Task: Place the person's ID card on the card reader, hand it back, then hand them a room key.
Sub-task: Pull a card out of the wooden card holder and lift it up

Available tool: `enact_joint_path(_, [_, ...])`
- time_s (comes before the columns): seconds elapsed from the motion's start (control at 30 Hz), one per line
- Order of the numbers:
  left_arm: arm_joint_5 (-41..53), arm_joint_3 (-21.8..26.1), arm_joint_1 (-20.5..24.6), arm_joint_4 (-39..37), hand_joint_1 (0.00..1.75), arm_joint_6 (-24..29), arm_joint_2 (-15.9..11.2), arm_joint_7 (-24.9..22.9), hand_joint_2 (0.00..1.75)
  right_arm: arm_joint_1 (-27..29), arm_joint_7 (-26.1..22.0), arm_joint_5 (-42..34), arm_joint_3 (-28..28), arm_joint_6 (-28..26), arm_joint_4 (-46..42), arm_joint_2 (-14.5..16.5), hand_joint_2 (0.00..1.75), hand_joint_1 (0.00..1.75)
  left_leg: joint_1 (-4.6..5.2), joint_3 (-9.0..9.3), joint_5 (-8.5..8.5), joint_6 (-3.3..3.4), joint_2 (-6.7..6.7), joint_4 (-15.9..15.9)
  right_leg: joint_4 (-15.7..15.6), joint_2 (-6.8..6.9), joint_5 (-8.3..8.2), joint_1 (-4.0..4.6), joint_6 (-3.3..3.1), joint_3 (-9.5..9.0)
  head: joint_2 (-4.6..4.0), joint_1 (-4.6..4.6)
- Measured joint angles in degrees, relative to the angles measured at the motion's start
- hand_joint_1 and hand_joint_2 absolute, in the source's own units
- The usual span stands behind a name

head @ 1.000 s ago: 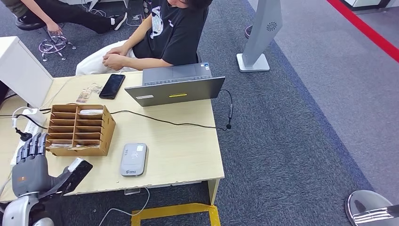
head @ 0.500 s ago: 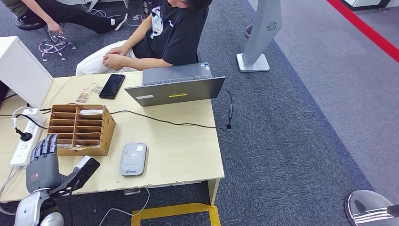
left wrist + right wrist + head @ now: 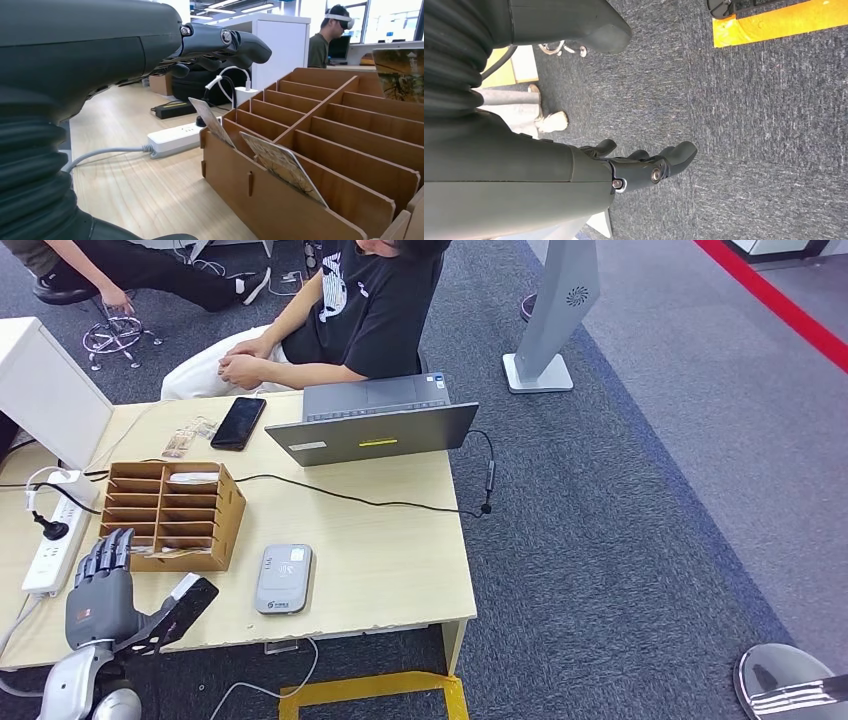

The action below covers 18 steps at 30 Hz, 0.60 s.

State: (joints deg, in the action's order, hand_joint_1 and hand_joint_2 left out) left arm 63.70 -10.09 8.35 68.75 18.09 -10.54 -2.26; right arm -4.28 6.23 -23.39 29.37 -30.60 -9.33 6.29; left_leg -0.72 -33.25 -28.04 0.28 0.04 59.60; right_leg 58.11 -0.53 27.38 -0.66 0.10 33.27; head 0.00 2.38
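Left hand [image 3: 100, 595]: hovers at the table's near-left corner, just beside the organizer's near face; fingers straight and slightly apart, thumb out to the side, holding nothing.
Right hand [image 3: 639, 165]: hangs over grey carpet, well away from the table; fingers loosely curved and apart, nothing in them.
Organizer [image 3: 170, 515]: brown slotted box on the left half of the table [image 3: 400, 570], between the power strip [image 3: 55, 540] and the reader.
Key cards [image 3: 282, 165]: two cards lean in the organizer's near slots, tops sticking out above the dividers; another lies in a far slot. These look like the room keys.
Reader [image 3: 284, 578]: small grey pad near the table's front edge, just right of the organizer; nothing lies on it.
ID card: I cannot tell where it is; small items lie by the phone [image 3: 238, 422] at the far edge, too small to name.
Person [image 3: 340, 310]: seated at the far edge, hands together in the lap.
Step in hand: judged to be a reach toward the organizer's near slots.
Doing it well: come in above the dividers, pinch one card's exposed top edge, lift straight along the slot, and keep clear of the cable [image 3: 350, 498].
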Motion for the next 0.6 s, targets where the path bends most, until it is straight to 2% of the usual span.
enact_joint_path(0.6, [5.1, -3.7, 7.4, -8.3, 0.00, -0.1, 0.8, -0.2, 1.75, -0.3, 0.8, 1.3, 0.0, 0.0, 0.0, 0.0, 1.75, 0.00, 0.00, 0.00, 0.00, 0.00, -0.01, 0.0, 0.0, 0.00, -0.02, 0.00, -0.01, 0.00, 0.00, 0.00])
